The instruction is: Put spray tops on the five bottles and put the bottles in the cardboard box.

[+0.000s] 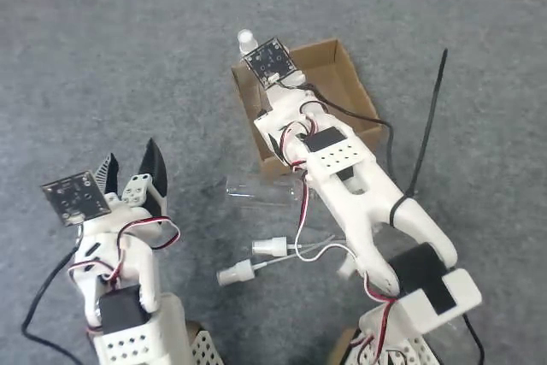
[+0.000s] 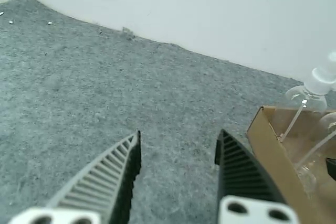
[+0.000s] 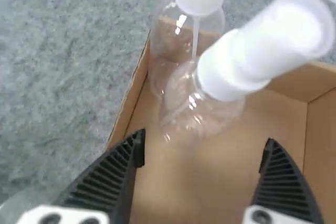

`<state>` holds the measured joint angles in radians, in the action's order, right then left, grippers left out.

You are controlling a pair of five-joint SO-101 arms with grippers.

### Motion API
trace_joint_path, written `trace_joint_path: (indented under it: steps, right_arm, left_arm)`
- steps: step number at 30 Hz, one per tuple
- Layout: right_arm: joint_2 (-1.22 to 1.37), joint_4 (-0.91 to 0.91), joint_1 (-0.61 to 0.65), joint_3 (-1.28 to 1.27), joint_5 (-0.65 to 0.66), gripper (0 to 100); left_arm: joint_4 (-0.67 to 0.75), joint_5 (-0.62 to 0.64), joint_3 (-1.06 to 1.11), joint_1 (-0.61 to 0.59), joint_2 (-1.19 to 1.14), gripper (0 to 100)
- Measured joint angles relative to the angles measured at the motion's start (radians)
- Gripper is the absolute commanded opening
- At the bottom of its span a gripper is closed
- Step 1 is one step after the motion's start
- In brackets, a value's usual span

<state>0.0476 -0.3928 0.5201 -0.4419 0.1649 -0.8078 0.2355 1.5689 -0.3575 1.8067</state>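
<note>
Right wrist view: right gripper (image 3: pixel 202 150) jaws wide, empty, over cardboard box (image 3: pixel 128 108); two capped bottles (image 3: pixel 202 103) upright in far-left corner. Left gripper (image 2: pixel 178 148) part open, empty, over mat (image 2: pixel 79 77). Risk: jaw clips bottles on exit, tipping them; uncapped bottle (image 1: pixel 256 190), lying near box, may roll.

Robotics lab or test rig setup: bench (image 1: pixel 85 83) covered in plain grey felt with a bare white wall (image 2: pixel 210 14) behind it. Two white printed arms sit side by side, left arm (image 1: pixel 137 271) and right arm (image 1: pixel 363 198), with loose red, white and black wires (image 1: pixel 301 207) exposed and a bare circuit board (image 1: pixel 75 197) on the left wrist.
</note>
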Motion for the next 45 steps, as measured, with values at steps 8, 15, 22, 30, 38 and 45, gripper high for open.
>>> trace_joint_path:
  steps: [8, 15, 22, 30, 38, 45]
  right_arm:
    - [-0.091, -0.146, -0.002, 0.000, 0.000, 28.9]
    - [-0.189, -0.288, -0.002, 0.000, 0.000, 28.9]
    - [-0.284, -0.430, -0.005, 0.000, 0.000, 28.9]
    - [-0.394, -0.511, -0.055, 0.000, 0.000, 28.9]
    - [-0.460, -0.664, -0.061, 0.000, 0.000, 28.9]
    - [-0.497, -0.779, -0.061, 0.000, 0.000, 28.9]
  left_arm:
    - [0.000, 0.000, 0.000, 0.000, 0.000, 22]
    - [0.000, 0.000, 0.000, 0.000, 0.000, 21]
    - [0.000, 0.000, 0.000, 0.000, 0.000, 21]
    - [0.000, 0.000, 0.000, 0.000, 0.000, 21]
    - [0.000, 0.000, 0.000, 0.000, 0.000, 21]
    - [0.000, 0.000, 0.000, 0.000, 0.000, 21]
